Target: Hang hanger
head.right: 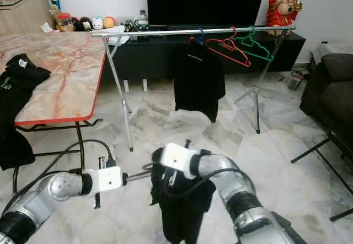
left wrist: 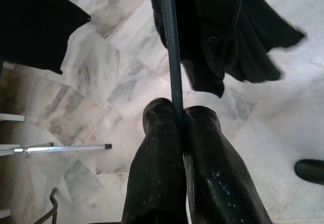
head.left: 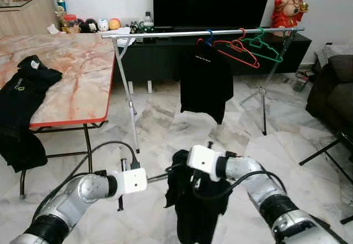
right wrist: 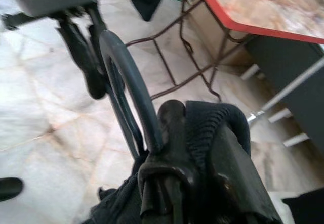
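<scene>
A dark hanger carrying a black garment hangs low over the marble floor between my two grippers. My left gripper is shut on the hanger's thin arm, to the left of the garment. My right gripper is shut at the hanger's neck, with the curved hook rising just beyond its fingers. The silver clothes rail stands ahead. On it hang a black T-shirt on a blue hanger, a red hanger and a green hanger.
A marble-topped table with a red edge stands on the left, black clothes draped over it. A dark TV cabinet runs behind the rail. A dark sofa sits at the right. The rail's legs splay onto the floor.
</scene>
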`<state>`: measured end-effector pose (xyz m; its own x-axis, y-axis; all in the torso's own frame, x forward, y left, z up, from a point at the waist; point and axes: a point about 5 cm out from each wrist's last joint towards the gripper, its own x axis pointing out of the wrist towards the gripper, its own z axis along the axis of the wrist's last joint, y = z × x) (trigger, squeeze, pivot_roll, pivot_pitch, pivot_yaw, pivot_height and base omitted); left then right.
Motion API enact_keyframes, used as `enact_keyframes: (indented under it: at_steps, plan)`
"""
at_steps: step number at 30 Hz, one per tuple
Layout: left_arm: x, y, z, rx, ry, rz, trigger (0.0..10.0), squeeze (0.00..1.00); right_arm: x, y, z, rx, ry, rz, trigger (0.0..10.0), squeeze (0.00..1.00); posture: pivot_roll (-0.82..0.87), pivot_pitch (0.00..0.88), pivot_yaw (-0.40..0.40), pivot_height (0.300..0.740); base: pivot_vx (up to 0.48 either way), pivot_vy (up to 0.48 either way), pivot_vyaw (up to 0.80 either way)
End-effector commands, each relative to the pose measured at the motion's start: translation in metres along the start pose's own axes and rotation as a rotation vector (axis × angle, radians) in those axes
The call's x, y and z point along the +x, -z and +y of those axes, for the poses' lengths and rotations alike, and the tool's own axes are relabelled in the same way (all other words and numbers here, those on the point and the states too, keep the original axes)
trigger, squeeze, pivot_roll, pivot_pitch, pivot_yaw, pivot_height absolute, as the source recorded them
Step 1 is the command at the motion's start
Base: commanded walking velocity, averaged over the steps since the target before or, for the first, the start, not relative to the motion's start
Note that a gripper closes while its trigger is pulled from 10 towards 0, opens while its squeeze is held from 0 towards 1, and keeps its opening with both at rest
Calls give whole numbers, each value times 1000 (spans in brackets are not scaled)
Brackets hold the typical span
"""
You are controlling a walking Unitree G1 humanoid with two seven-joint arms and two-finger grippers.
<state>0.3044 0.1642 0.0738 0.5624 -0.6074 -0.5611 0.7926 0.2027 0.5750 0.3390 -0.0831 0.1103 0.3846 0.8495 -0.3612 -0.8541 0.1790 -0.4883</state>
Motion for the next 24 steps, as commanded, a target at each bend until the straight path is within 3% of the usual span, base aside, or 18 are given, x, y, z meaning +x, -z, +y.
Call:
enact_keyframes:
  at_steps: [1,8,11,16,20,21,24]
  plan:
    - [8,-14,0,36,10,-51,10000,0,12,-19,7,-46,-61,-105,10000,0,130,0,-37,740,0,0,0]
    - [17,-17,-11,13,20,-77,10000,0,18,-26,20,6,-129,-182,10000,0,127,0,-39,740,0,0,0]
    - [19,-18,-13,4,17,-81,10000,0,17,-23,21,-4,-129,-167,10000,0,127,0,-41,740,0,0,0]
    - [20,-17,-12,-12,-7,-78,10000,0,5,2,-3,-15,86,58,10000,0,127,0,-44,740,0,0,0]
    - [19,-16,-11,-26,-24,-73,10000,0,-5,13,-16,15,203,151,10000,0,128,0,-44,740,0,0,0]
    - [17,-13,-11,-39,-37,-69,10000,0,-15,22,-26,46,309,224,10000,0,128,0,-42,740,0,0,0]
    - [13,-9,-11,-47,-50,-57,10000,0,-24,29,-33,79,399,279,10000,0,127,0,-40,740,0,0,0]
